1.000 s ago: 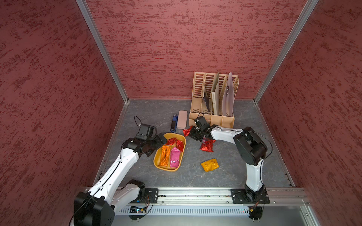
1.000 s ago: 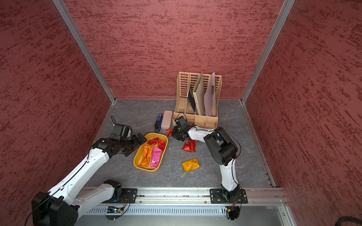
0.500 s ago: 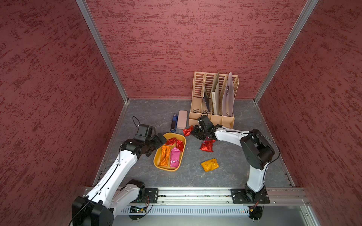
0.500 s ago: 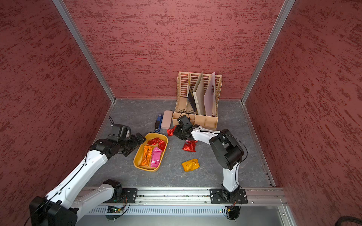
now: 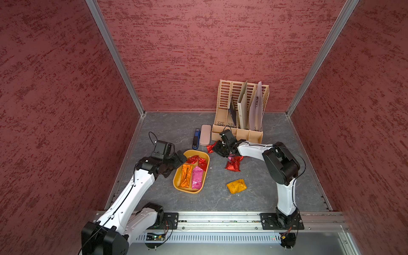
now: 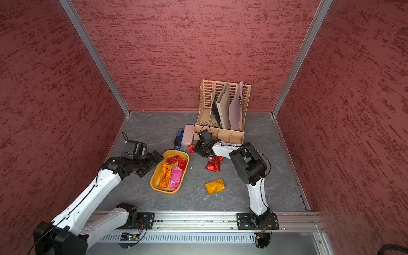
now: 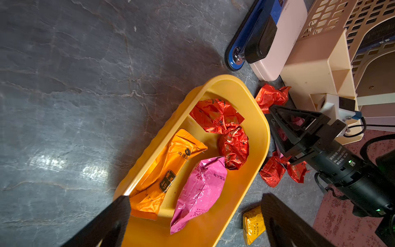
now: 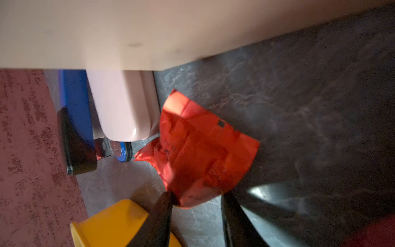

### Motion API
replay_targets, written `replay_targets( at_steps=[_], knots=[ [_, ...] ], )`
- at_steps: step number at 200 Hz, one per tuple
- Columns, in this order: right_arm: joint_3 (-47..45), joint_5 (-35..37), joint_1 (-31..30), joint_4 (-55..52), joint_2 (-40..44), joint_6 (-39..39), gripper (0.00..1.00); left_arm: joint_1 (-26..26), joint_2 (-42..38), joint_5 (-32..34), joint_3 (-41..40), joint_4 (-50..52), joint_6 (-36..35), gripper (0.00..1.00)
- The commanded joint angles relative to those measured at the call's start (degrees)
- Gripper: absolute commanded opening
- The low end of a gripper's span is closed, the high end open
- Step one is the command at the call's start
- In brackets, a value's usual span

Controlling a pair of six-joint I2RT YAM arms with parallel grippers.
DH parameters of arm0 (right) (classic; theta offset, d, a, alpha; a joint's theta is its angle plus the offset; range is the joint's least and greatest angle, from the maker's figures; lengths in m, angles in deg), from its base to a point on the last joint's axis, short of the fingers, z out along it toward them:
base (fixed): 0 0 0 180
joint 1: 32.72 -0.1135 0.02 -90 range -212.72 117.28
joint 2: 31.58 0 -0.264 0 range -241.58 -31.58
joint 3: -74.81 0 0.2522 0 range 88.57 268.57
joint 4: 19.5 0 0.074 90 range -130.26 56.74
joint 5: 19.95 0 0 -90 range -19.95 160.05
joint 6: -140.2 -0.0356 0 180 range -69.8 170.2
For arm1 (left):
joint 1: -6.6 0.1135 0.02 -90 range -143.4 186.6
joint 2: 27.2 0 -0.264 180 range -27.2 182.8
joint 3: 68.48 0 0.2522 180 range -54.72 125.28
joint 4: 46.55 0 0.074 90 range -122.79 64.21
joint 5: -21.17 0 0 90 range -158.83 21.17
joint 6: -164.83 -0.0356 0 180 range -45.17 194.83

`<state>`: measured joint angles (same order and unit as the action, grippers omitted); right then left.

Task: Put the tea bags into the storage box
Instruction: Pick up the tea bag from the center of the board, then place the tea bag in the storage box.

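Observation:
The storage box [image 5: 190, 191] [image 6: 167, 191] is a mustard-yellow tray in the middle of the floor. It holds an orange tea bag [image 7: 168, 169], a pink one [image 7: 201, 186] and two red ones [image 7: 215, 115]. My left gripper [image 7: 195, 200] [image 5: 175, 164] hangs open over the box's left side, holding nothing. My right gripper [image 8: 197, 196] [image 5: 217, 149] is low beside the box's far corner. Its fingertips pinch the end of a red tea bag [image 8: 198, 149] [image 5: 211, 147]. More red tea bags [image 5: 234, 164] and a yellow one [image 5: 236, 186] lie on the floor to the right.
A tall tan slotted file organizer [image 5: 239, 119] stands right behind my right gripper. A pale pink case [image 5: 204, 134] and a blue stapler [image 5: 196, 139] lie beside it, close to the pinched tea bag. Red walls close in three sides.
My right gripper's jaws opened and then narrowed round the red tea bag by the pink case. Its elbow swung out and back. The left arm barely moved.

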<state>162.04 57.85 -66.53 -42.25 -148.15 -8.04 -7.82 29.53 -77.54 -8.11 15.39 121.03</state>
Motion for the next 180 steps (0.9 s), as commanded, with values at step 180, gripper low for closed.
replay_targets(
  at_steps=[180],
  knots=[
    [-10.17,-4.44,-13.42,-20.35,32.71,22.5,0.0,0.51,-1.32,-0.43,-4.22,-5.23,5.55,1.0]
  ],
)
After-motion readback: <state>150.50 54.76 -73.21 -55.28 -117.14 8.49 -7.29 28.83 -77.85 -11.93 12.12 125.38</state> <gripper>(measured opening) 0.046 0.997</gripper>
